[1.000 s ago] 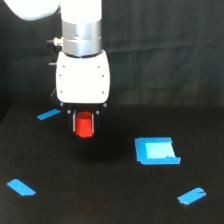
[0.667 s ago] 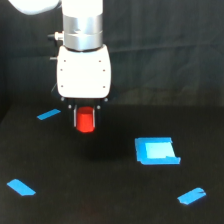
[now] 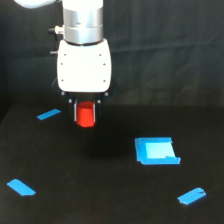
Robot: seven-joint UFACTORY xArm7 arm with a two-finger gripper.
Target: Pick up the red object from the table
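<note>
The tool [image 3: 85, 114] is clamped on the red object [image 3: 85, 115], which hangs between its dark fingers, lifted clear of the black table [image 3: 100, 195] (a faint shadow lies beneath it). Blue tape strips [image 3: 48, 114] lie scattered on the surface, and a larger blue square patch [image 3: 156, 151] sits toward the exterior view's right

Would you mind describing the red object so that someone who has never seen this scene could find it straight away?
Start at the white arm hanging over the black table. Directly beneath its body, the gripper holds the red object between its fingers. It is the only red thing in view, a short chunky block, whereas everything else on the table is flat blue tape.
</note>
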